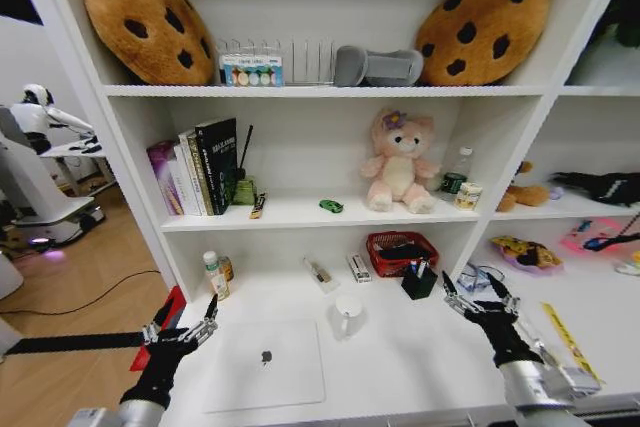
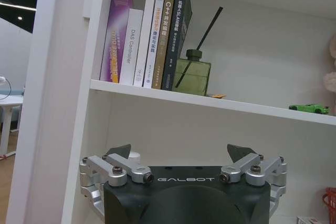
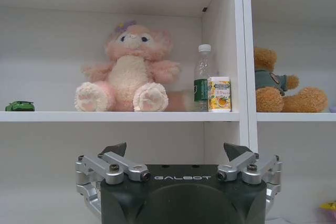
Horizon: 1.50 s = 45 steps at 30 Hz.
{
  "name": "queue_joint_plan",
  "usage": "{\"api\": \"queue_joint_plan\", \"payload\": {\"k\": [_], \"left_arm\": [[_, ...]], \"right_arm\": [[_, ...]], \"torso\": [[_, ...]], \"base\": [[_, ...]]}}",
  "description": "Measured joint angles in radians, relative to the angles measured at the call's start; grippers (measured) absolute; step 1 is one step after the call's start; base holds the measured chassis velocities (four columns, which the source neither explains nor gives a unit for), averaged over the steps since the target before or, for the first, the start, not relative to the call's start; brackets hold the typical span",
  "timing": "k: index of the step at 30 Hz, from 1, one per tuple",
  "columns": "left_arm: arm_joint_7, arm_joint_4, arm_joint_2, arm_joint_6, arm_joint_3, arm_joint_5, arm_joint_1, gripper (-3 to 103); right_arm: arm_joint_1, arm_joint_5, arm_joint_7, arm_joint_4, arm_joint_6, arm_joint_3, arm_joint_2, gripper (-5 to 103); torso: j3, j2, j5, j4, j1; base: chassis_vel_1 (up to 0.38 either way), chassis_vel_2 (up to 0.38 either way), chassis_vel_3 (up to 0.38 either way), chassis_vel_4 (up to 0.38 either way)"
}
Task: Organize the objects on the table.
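A closed silver laptop lies on the white table at the front left. A yellow ruler lies at the front right, beside my right arm. The tiny green toy car stands on the shelf above the table. A black holder with pens stands near the table's back. My left gripper hovers open over the table's left edge, beside the laptop. My right gripper hovers open right of the holder, holding nothing.
A white mug, a red basket and two small bottles stand on the table. The shelf holds books, a pink plush and a water bottle. Cookie cushions sit on top. Another robot stands at far left.
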Motion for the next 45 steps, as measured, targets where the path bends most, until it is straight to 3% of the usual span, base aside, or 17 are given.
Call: {"api": "queue_joint_plan", "payload": {"k": [45], "left_arm": [[0.0, 0.0, 0.0, 0.0, 0.0, 0.0, 0.0, 100]], "right_arm": [[0.0, 0.0, 0.0, 0.0, 0.0, 0.0, 0.0, 100]], "torso": [[0.0, 0.0, -0.0006, 0.0001, 0.0]], "base": [[0.163, -0.156, -0.165, 0.159]]}}
